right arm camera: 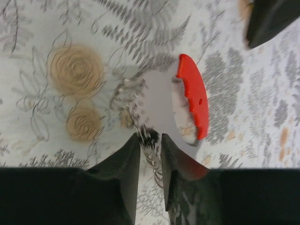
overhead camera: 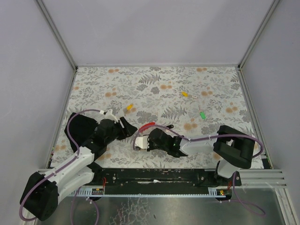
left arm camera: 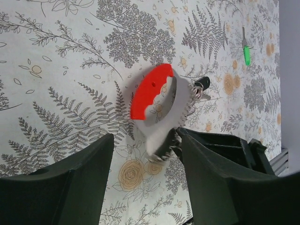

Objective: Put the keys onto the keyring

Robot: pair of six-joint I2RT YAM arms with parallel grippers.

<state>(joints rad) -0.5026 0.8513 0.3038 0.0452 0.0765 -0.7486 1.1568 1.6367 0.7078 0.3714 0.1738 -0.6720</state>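
**Robot lab test cell**

Looking like a robotics lab, not a home: showing plain grey panels (overhead camera: pixel 154 28) on three sides, aluminium struts (overhead camera: pixel 56 35) at the corners, a fern-print cloth (overhead camera: pixel 154 89) for a worktop, arms (overhead camera: pixel 70 171) bolted to a black rail (overhead camera: pixel 154 174), and purple cables (overhead camera: pixel 69 129) trailing loose.

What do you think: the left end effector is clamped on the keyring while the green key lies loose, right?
No: the right end effector is clamped on the keyring, per the right wrist view; the green key lies loose.
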